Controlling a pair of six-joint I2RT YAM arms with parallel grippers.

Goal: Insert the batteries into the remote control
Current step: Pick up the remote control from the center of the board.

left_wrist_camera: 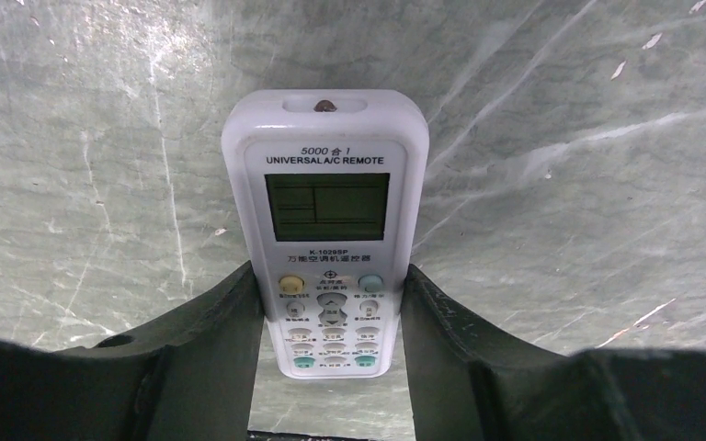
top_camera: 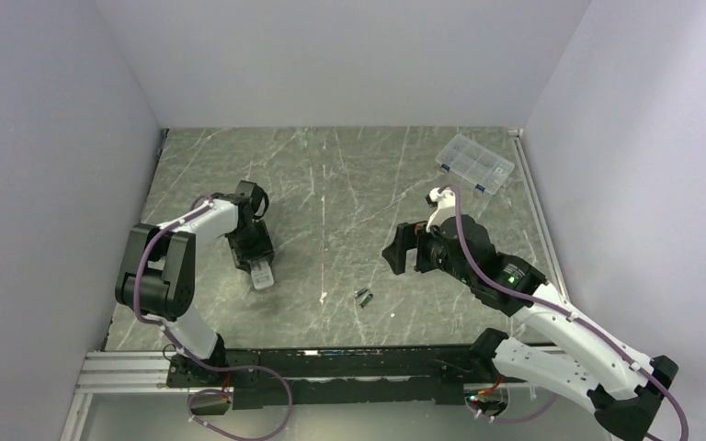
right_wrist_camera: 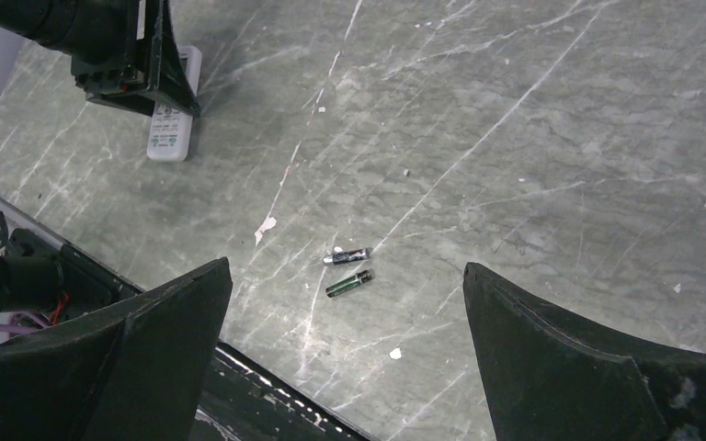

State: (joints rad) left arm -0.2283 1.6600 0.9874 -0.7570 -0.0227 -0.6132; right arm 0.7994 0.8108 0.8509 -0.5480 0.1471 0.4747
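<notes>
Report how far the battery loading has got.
Done: the left gripper clamps the remote control, button face up. In hand: the right gripper hangs open over the table, where both batteries lie loose, untouched. Left: pick up each battery and seat it; no battery compartment shows yet.

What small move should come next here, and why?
Probably lift the remote with the left gripper and bring it toward the right gripper: that one hangs open, both batteries lie loose on the table, and the left gripper grips the remote.
</notes>
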